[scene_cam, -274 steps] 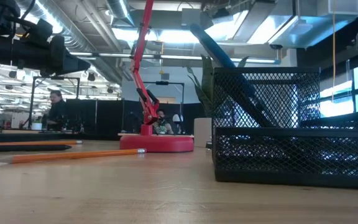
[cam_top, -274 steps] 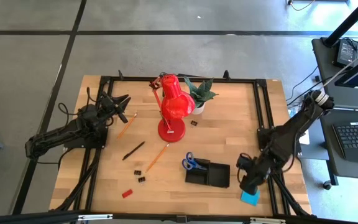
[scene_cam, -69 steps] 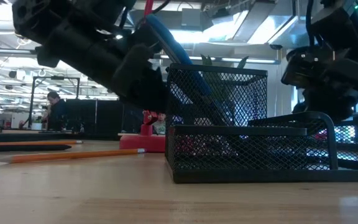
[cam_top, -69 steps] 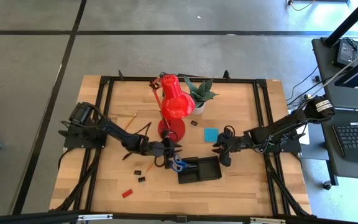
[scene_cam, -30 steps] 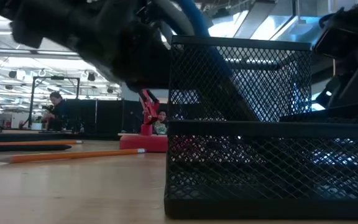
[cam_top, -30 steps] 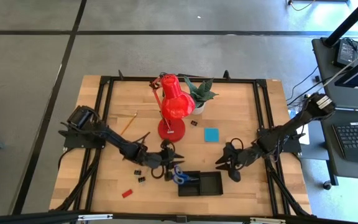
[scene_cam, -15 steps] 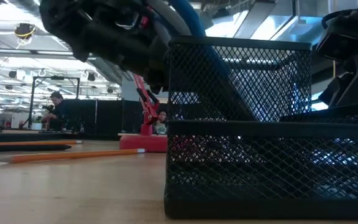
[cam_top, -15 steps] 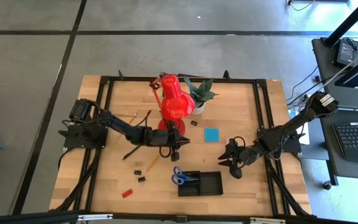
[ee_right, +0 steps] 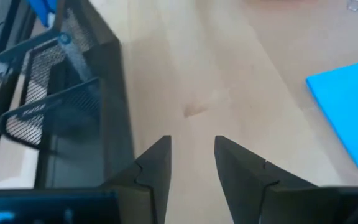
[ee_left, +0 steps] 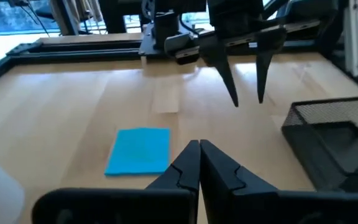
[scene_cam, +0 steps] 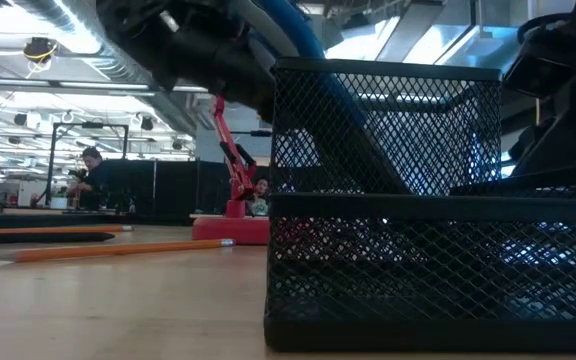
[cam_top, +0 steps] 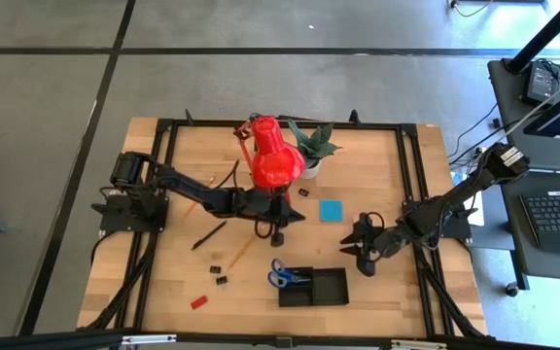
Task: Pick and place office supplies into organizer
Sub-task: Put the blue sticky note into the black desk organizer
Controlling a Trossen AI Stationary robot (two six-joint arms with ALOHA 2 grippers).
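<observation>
Jaws of left gripper (cam_top: 280, 233) pinched together, empty; it has lifted away from the scissors (cam_top: 282, 275), which sit propped in the mesh organizer (cam_top: 324, 288) below it. Right gripper (cam_top: 363, 248) jaws parted, empty, organizer beside them, blue note pad (cam_top: 331, 210) just ahead. Pad looks next.

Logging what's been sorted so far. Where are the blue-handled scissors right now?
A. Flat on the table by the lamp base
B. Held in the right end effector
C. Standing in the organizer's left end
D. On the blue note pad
C: in the high view the scissors stand in the left end of the organizer.
</observation>
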